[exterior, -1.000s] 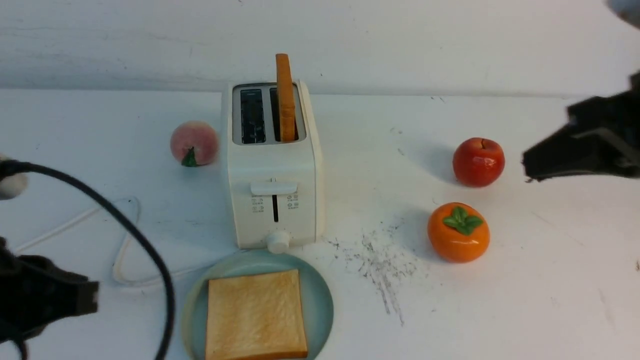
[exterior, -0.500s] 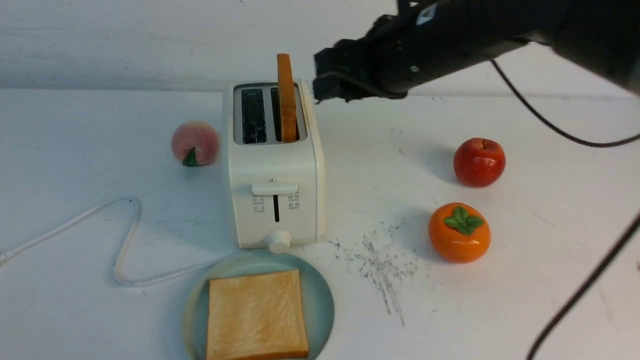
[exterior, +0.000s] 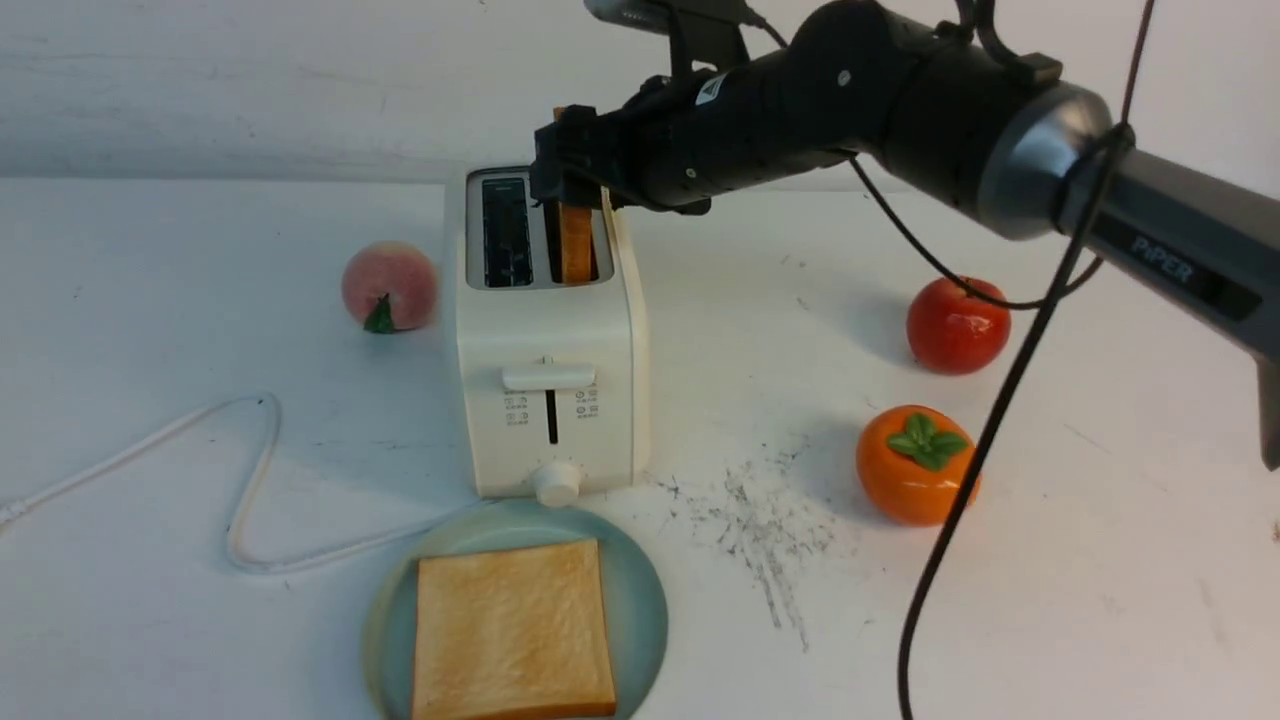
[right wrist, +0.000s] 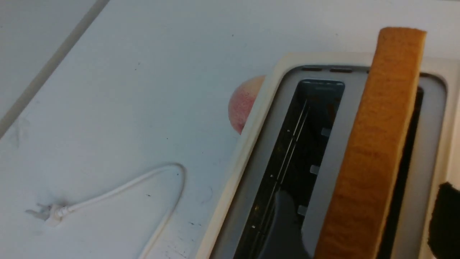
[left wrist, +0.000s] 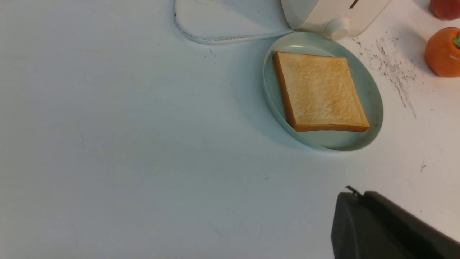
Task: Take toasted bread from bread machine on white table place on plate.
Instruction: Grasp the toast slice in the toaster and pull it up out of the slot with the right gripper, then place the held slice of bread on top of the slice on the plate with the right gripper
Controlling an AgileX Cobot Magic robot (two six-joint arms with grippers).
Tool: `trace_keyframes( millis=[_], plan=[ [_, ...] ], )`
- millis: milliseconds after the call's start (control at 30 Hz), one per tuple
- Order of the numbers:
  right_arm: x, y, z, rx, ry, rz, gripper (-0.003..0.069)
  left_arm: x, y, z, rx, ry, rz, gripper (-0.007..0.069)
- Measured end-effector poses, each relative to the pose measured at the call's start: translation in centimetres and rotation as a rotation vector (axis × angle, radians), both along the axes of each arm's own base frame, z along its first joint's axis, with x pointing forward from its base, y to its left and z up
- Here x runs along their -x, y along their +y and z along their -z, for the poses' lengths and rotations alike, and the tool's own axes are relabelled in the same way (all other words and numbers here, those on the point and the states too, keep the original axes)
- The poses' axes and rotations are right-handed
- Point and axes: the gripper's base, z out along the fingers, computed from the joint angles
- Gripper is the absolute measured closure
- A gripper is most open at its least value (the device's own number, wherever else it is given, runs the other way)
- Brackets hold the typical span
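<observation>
The upright toast slice [right wrist: 373, 144] is seated in the right-hand slot of the two-slot toaster [exterior: 550, 400], as seen in the front view, with its upper part raised above the grey metal top. The right tool [right wrist: 363, 221] is held wide open over the slots, with one fingertip to each side of the slice. A visible gap is left between the slice and each fingertip, and nothing is gripped. Beside the slice, the dark left-hand slot [exterior: 507, 232] is exposed, and one fingertip is seen over it in the right wrist view.

The other toast slice [exterior: 512, 630] is laid flat on the round plate [exterior: 640, 610]. Plate surface is left showing around its crusts, though some corners are set near the rim. The plate's far rim is placed at the foot of the toaster, by the knob [exterior: 557, 484]; whether they touch cannot be told.

The left tool [left wrist: 355, 194] is closed on nothing, apart from the plate, over the white table [left wrist: 143, 162].

The peach [exterior: 390, 287] is set near the toaster's left side. A broad stretch of table is left between the toaster's right side and the apple [exterior: 958, 325] and persimmon [exterior: 915, 465]. The right arm's black cable [exterior: 985, 450] is hung across both fruits in the front view. The white cord [exterior: 250, 500] is looped left of the plate.
</observation>
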Motion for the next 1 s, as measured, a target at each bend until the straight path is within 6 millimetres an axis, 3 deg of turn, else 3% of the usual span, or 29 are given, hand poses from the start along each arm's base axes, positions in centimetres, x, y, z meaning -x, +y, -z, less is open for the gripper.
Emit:
trace_keyframes(
  millis=[33,67,100,133,200,233,267,333,500,600,700,800,867,1000],
  plan=[
    [0.0,0.0,0.1,0.001,0.001,0.000,0.0201,0.0,0.0,0.0,0.001,0.000,-0.001,0.0638],
    [0.0,0.0,0.1,0.002,0.003,-0.001,0.0274,0.0,0.0,0.0,0.001,-0.002,-0.001,0.0638],
    [0.0,0.0,0.1,0.004,0.003,-0.002,0.0355,0.0,0.0,0.0,0.001,-0.002,-0.001,0.0638],
    [0.2,-0.1,-0.4,0.009,0.001,-0.009,0.0487,0.0,0.0,0.0,0.000,-0.002,-0.002,0.0638],
    [0.6,-0.3,-1.2,0.015,-0.003,-0.019,0.0570,0.0,0.0,0.0,0.000,-0.002,-0.002,0.0638],
    [1.2,-0.6,-2.5,0.020,-0.019,-0.032,0.0574,0.0,0.0,0.0,-0.003,-0.003,-0.004,0.0638],
    [1.3,-0.6,-2.5,0.023,-0.018,-0.034,0.0572,0.0,0.0,0.0,-0.003,-0.003,-0.004,0.0638],
    [3.2,-1.5,-6.6,0.019,-0.086,-0.062,0.0559,0.0,0.0,0.0,-0.004,-0.004,-0.004,0.0638],
    [9.8,-4.6,-15.7,-0.009,-0.196,-0.140,0.0559,-0.1,0.1,0.0,-0.018,-0.010,-0.001,0.0638],
    [13.6,-6.0,-18.3,0.010,-0.180,-0.242,0.0559,-0.1,0.1,-0.1,-0.023,-0.015,-0.003,0.0638],
    [16.1,-6.1,-18.2,0.065,-0.097,-0.430,0.0559,-0.1,0.2,-0.1,-0.031,-0.019,-0.008,0.0638],
    [16.3,-5.4,-16.9,0.069,-0.034,-0.538,0.0559,-0.1,0.3,-0.1,-0.038,-0.022,-0.014,0.0638],
    [16.1,-4.7,-15.2,0.053,0.019,-0.600,0.0559,-0.2,0.3,-0.1,-0.041,-0.024,-0.016,0.0638],
    [15.0,-3.3,-9.2,0.030,0.157,-0.713,0.0559,-0.2,0.3,-0.1,-0.043,-0.023,-0.017,0.0638]
  ],
)
